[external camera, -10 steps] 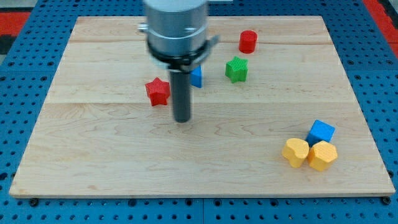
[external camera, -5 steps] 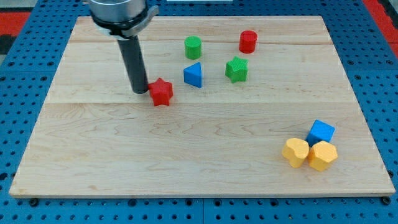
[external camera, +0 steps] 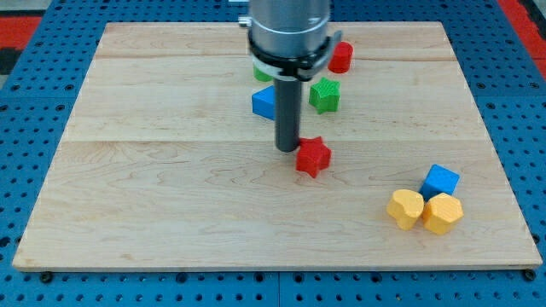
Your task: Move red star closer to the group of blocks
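The red star [external camera: 313,156] lies near the middle of the wooden board [external camera: 153,196]. My tip [external camera: 287,149] touches its upper-left side. To the lower right, a group sits together: a blue cube [external camera: 440,182], a yellow heart-like block [external camera: 405,208] and a yellow hexagon [external camera: 443,213]. The star is well apart from that group.
Above the star are a blue triangle [external camera: 264,103], a green star [external camera: 325,95], a red cylinder [external camera: 342,57] and a green cylinder [external camera: 261,74], mostly hidden behind the arm. A blue pegboard [external camera: 34,281] surrounds the board.
My tip went round to the star's left side and then pushed it to the right and a little down, from the board's left-middle to near its centre.
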Tool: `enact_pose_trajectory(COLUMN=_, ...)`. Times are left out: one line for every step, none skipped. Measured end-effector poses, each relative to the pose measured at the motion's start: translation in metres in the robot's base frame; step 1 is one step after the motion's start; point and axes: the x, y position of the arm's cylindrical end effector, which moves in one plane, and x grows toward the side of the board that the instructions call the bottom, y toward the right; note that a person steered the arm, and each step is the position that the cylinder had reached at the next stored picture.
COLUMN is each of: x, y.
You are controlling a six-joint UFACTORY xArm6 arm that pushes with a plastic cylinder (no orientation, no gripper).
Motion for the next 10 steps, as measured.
enact_pose_trajectory(x=0.003, y=0.025)
enact_pose_trajectory(x=0.006, y=0.018)
enact_pose_trajectory(x=0.021, y=0.013)
enact_pose_trajectory(x=0.042, y=0.022)
enact_pose_trajectory(x=0.056, y=0.036)
enact_pose_trajectory(x=0.056, y=0.038)
enact_pose_trajectory(x=0.055, y=0.041)
enact_pose_trajectory(x=0.055, y=0.057)
enact_pose_trajectory(x=0.055, y=0.079)
enact_pose_trajectory(x=0.055, y=0.086)
